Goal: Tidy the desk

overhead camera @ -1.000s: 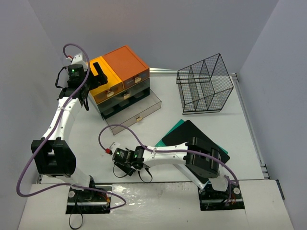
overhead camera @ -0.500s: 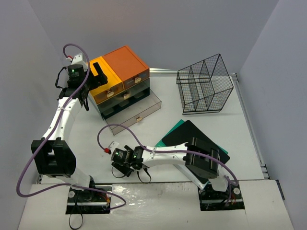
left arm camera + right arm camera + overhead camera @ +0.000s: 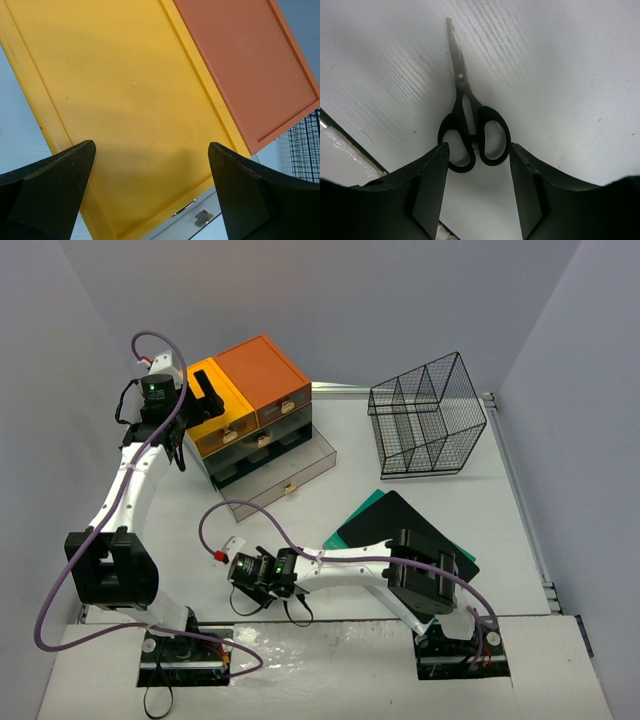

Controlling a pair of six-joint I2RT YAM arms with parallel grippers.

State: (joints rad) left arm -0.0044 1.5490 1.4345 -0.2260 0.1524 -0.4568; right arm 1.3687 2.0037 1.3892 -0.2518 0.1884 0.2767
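The white table (image 3: 560, 75) lies directly beneath the right pincer (image 3: 477, 147). That pincer stands half spread, with black scissors (image 3: 460, 77) flat on the table between its fingers, handle loops against them; whether it pinches them I cannot tell. The left pincer (image 3: 150, 150), spread wide, hangs over a yellow drawer chest (image 3: 125, 100).

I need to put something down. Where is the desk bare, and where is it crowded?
The desk is bare between the open drawer and the wire basket, in the middle between that drawer and the dark folders, and right of the folders. Crowded: the near edge, where the right gripper straddles the scissors.
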